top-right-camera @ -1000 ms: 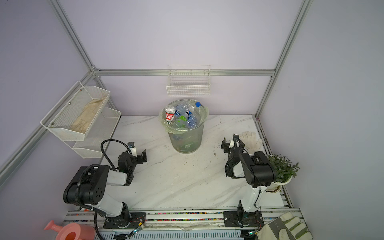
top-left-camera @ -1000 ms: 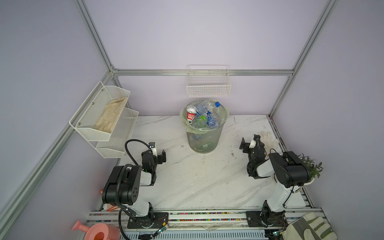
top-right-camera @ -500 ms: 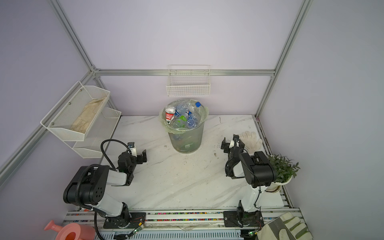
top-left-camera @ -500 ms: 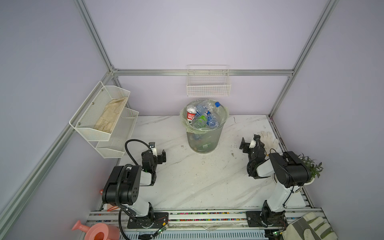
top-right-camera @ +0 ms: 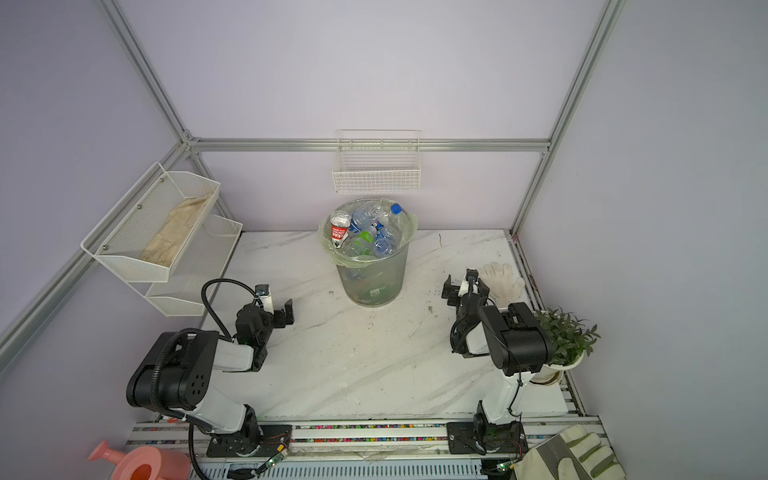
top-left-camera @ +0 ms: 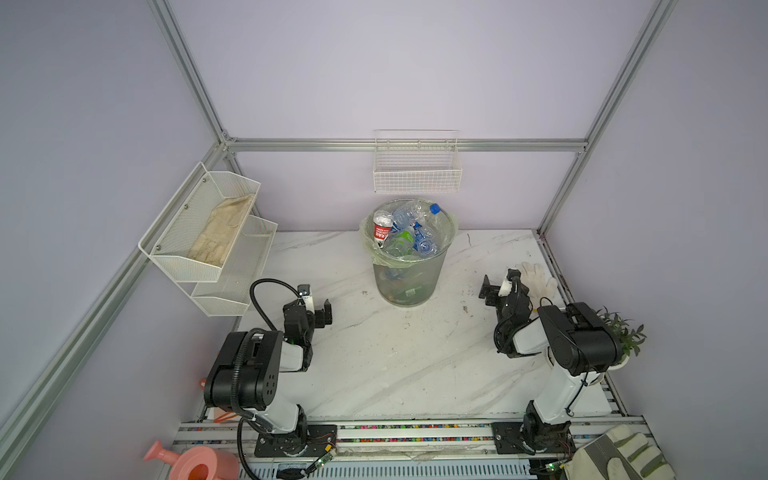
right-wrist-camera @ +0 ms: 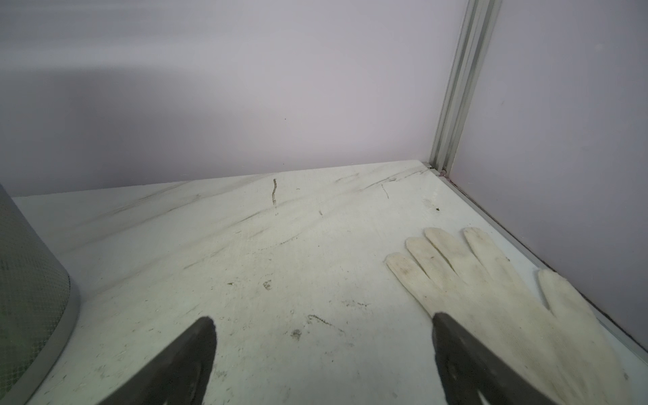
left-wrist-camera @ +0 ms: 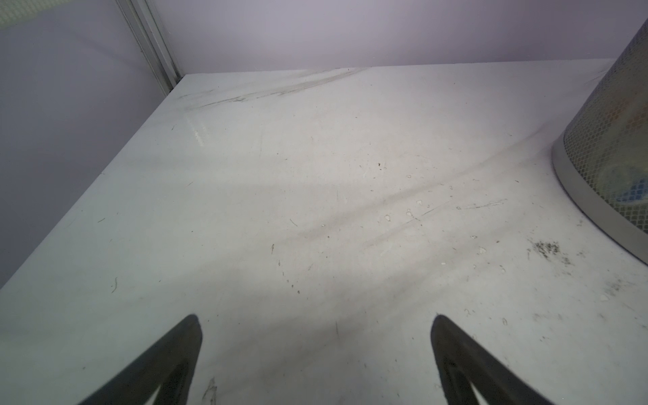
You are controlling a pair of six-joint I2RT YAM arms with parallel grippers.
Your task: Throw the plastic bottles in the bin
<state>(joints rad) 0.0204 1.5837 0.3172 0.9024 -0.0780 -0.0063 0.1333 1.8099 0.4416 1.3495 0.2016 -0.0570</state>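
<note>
Clear plastic bottles (top-left-camera: 409,232) heaped inside upright grey mesh bin (top-left-camera: 405,282).

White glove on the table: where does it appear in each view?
In a top view: white glove at the table's right edge.
In a top view: glove at the same edge.
Left wrist: not in it.
Right wrist: flat beside the side wall.
Shared landmark: the bin.

walls: we see plain lilac panels (top-left-camera: 395,75) in aluminium framing (top-left-camera: 311,145), rising ahead of the left pincer (left-wrist-camera: 315,317) | floor: scuffed white marble-look tabletop (left-wrist-camera: 315,175) beneath and ahead of it | furniture: white mesh shelf (top-left-camera: 183,216) to its left and higher, wire basket (top-left-camera: 417,180) high beyond it | light: we note even light, soft shadows
</note>
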